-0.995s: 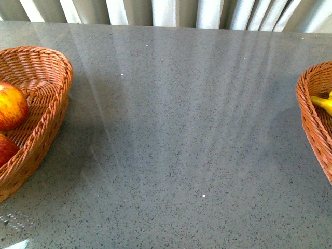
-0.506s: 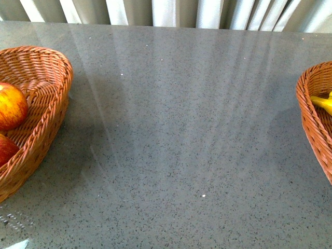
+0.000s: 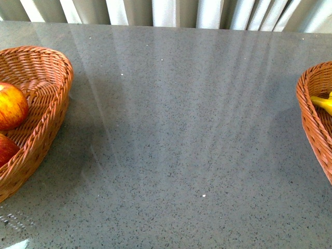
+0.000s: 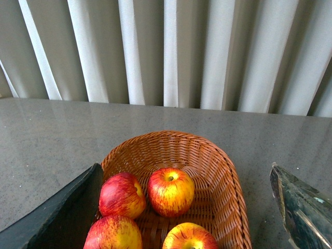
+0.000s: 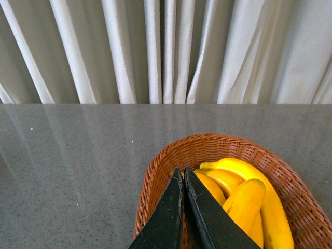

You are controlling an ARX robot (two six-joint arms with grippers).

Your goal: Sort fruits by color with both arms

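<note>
grey speckled countertop [image 3: 176, 129] with pale vertical curtains [image 4: 171, 52] behind it, glare streaks across the stone. left gripper [image 4: 181, 207] hangs above the apple basket [image 4: 228, 176], angled down toward it, fingers spread wide apart with nothing between them; one black finger [image 4: 57, 212] at one edge of the wrist view, the other shiny one [image 4: 301, 207] at the opposite edge. four red-yellow apples [image 4: 171, 192] sit inside that basket, bunched together and touching, none gripped. right gripper [image 5: 183, 207] hovers over the banana basket [image 5: 155, 171], tilted down at it, its two black fingers pressed flat together with nothing held. yellow bananas [image 5: 244, 197] lie piled in that basket, just beyond the fingertips; can't tell if the tips touch them. front view: neither arm visible, apple basket [image 3: 46, 104] at the counter's left edge with two apples [image 3: 10, 106] showing, banana basket [image 3: 311, 114] at the counter's right edge with one banana end [image 3: 322, 102] peeking out. counter stretch between the baskets shows only stone.
</note>
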